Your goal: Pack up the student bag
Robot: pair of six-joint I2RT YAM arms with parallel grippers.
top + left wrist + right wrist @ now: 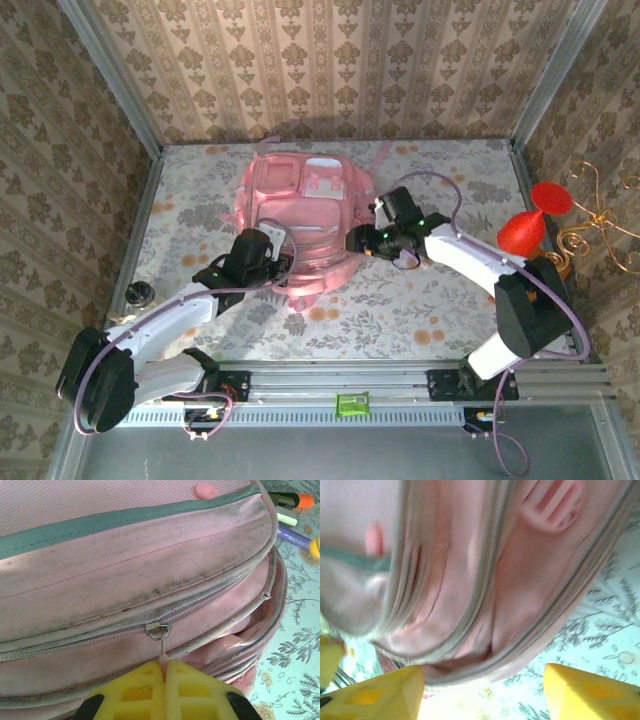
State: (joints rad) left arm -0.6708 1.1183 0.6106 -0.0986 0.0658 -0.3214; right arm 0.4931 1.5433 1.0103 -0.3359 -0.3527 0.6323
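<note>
Pink student bag lies flat on the floral table in the top external view. The left gripper is at its near-left edge, the right gripper against its right side.

Left wrist adds detail: yellow pads pinched together on the zipper pull below a metal slider. Fabric grimy. Markers lie beside the bag.

Right wrist, blurred: yellow fingers well apart, holding nothing, bag just beyond them.
</note>
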